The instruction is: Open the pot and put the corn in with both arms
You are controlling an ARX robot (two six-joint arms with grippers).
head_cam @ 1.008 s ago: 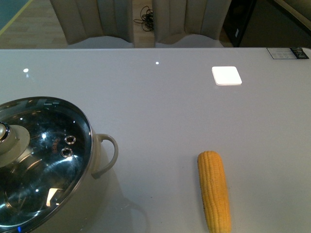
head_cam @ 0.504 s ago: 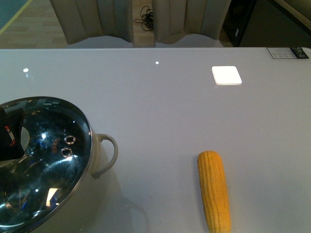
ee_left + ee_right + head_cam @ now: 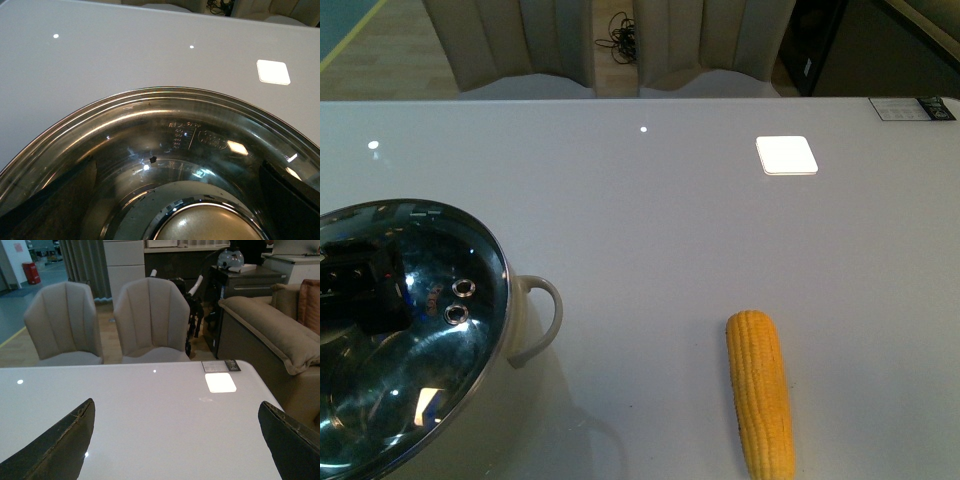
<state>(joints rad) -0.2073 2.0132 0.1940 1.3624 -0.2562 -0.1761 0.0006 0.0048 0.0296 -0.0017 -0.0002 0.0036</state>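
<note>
Left gripper spread over the lid knob, right gripper open and free.

My left gripper (image 3: 175,170) hangs with its jaws apart on either side of the cream knob (image 3: 202,231), the best place to grip. The glass lid (image 3: 440,350) looks slick, breakable and fairly heavy. My right gripper (image 3: 176,405) gapes above the table (image 3: 150,435). The corn (image 3: 760,395), which I judge stiff and light, lies well to the right of the pot (image 3: 517,330).

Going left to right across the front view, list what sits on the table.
Large round cream-white pot with its glass lid on → cream loop side handle → yellow husked corn cob → small dark printed label at the far right edge. The bright white square is left out because it overlaps the corn's span.
</note>
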